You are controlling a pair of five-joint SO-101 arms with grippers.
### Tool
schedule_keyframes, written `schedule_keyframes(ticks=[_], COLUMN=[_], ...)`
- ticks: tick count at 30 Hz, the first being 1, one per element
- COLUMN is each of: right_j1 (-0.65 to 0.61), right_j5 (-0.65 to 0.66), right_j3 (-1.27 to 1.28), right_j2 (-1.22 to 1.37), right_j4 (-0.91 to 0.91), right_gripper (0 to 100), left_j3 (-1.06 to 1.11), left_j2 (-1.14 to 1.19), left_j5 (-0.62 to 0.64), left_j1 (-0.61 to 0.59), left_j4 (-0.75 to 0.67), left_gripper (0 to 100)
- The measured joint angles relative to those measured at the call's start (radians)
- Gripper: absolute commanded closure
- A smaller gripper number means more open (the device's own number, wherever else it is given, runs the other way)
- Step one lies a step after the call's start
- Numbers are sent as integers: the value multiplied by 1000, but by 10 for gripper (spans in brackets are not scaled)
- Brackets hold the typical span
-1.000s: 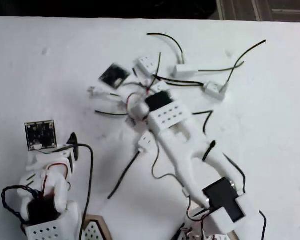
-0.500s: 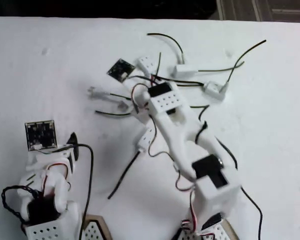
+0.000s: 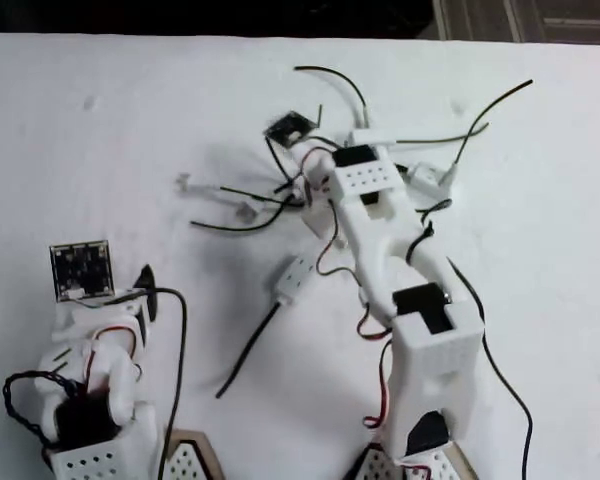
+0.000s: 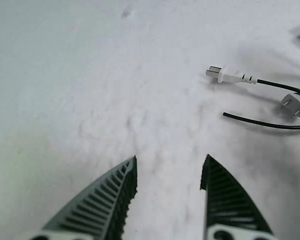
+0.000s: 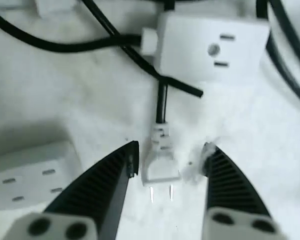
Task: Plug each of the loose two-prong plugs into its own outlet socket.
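My right gripper point(image 5: 170, 147) is open and straddles a white two-prong plug point(image 5: 160, 167) lying on the table, its prongs toward the wrist; both fingers stand clear of it. A white outlet socket point(image 5: 212, 47) lies just past the plug's black cable, and a second socket point(image 5: 30, 175) lies off to one side. In the high view the right arm point(image 3: 380, 250) stretches to the cluster of sockets at the back. Two loose plugs point(image 3: 185, 183) point(image 3: 245, 210) lie left of it. My left gripper point(image 4: 170, 158) is open over bare table, with those plugs point(image 4: 230, 76) point(image 4: 295, 105) ahead of it.
Black cables point(image 3: 330, 75) loop around the sockets point(image 3: 430, 180) at the back centre. Another white socket point(image 3: 295, 275) with a cable lies mid-table beside the right arm. The left arm point(image 3: 90, 380) sits folded at the front left corner. White tabletop point(image 3: 100, 130) spreads out at the far left.
The right arm has swung to the right and farther back, from the middle plugs to the socket cluster. The left arm has not moved.
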Motion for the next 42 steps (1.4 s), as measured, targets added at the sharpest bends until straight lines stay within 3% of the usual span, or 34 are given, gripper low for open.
schedule_keyframes(ticks=[4, 7, 8, 15, 24, 34, 42], right_j1=[28, 29, 32, 57, 152, 373, 413], right_j5=[0, 0, 0, 0, 78, 183, 201], right_j3=[-8, -35, -49, -112, -112, -112, -55], right_j2=[80, 107, 109, 87, -166, -376, -657], right_j4=[-2, 8, 15, 195, 431, 520, 523], right_gripper=[825, 979, 987, 981, 981, 981, 981], left_j3=[0, 0, 0, 0, 0, 0, 0], left_j2=[0, 0, 0, 0, 0, 0, 0], left_j5=[0, 0, 0, 0, 0, 0, 0], left_j1=[0, 0, 0, 0, 0, 0, 0], left_j4=[0, 0, 0, 0, 0, 0, 0], left_gripper=[779, 779, 779, 779, 779, 779, 779])
